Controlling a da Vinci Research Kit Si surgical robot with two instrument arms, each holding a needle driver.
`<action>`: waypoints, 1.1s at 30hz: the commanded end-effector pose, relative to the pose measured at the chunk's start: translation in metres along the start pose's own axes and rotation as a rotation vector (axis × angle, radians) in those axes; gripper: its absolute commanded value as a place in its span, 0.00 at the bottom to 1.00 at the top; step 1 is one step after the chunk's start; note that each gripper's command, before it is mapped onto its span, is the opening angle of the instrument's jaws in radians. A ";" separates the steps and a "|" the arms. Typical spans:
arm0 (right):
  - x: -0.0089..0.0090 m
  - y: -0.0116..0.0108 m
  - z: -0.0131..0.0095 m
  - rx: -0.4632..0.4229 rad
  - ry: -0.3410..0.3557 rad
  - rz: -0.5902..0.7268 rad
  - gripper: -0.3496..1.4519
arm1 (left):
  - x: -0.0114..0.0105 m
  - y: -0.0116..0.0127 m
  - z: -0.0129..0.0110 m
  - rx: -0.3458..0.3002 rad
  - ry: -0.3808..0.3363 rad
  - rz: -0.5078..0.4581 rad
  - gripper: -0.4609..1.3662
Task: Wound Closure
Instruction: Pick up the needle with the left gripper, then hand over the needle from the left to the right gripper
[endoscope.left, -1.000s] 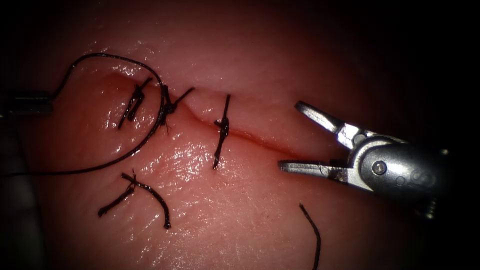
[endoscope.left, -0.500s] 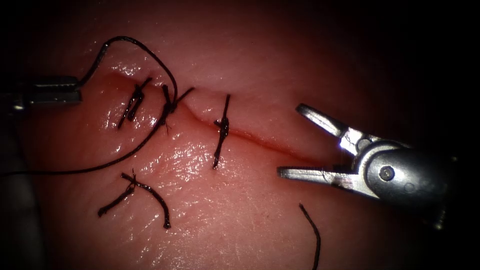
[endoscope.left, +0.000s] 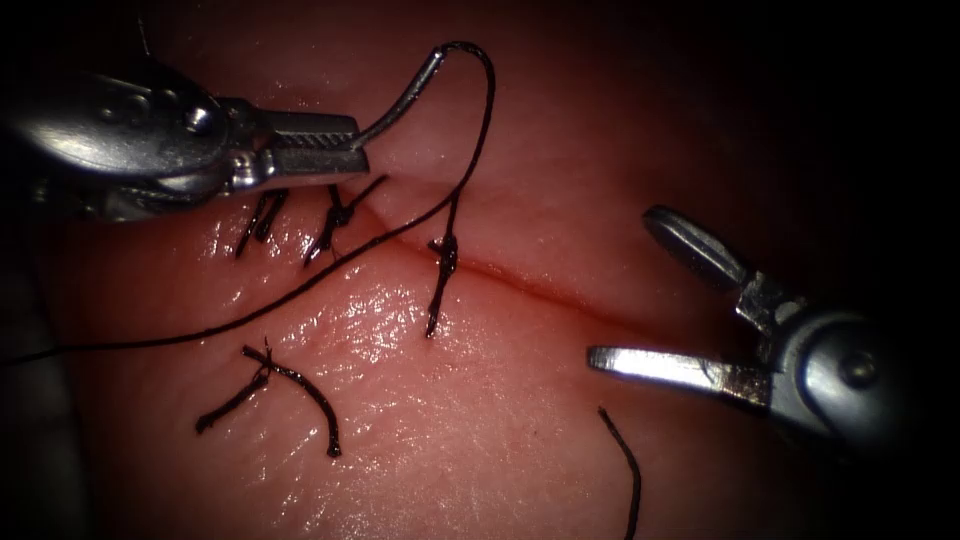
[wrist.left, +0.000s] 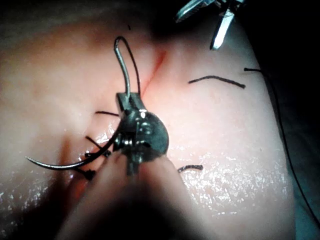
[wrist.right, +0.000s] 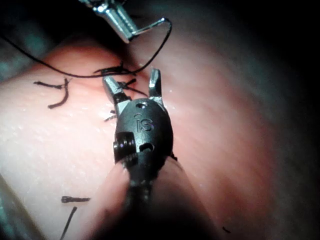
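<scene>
Since a second ago our left tool (endoscope.left: 345, 158) has swung in over the cut (endoscope.left: 540, 280), jaws pinching the stiff, slippery needle (endoscope.left: 405, 95) mid-curve, clear of tissue (endoscope.left: 450, 420); limp thread (endoscope.left: 300, 285) trails. Right tool (endoscope.left: 640, 300) gapes, empty.

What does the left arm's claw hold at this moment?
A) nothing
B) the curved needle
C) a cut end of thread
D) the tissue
B: the left claw is shut on the needle, which curves up free of the tissue and trails the thread; the right claw is open, holding nothing.
</scene>
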 end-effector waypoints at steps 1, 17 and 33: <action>0.0000 -0.0001 -0.0001 -0.009 -0.005 0.019 0.78 | 0.0007 0.0000 0.0004 -0.017 0.000 0.009 0.06; 0.0002 -0.0007 -0.0010 -0.099 -0.002 0.295 0.79 | 0.0041 0.0020 0.0062 -0.025 0.006 0.062 0.06; -0.0005 -0.0017 0.0009 -0.210 -0.026 0.510 0.76 | 0.0017 0.0063 0.0032 0.173 -0.097 0.091 0.06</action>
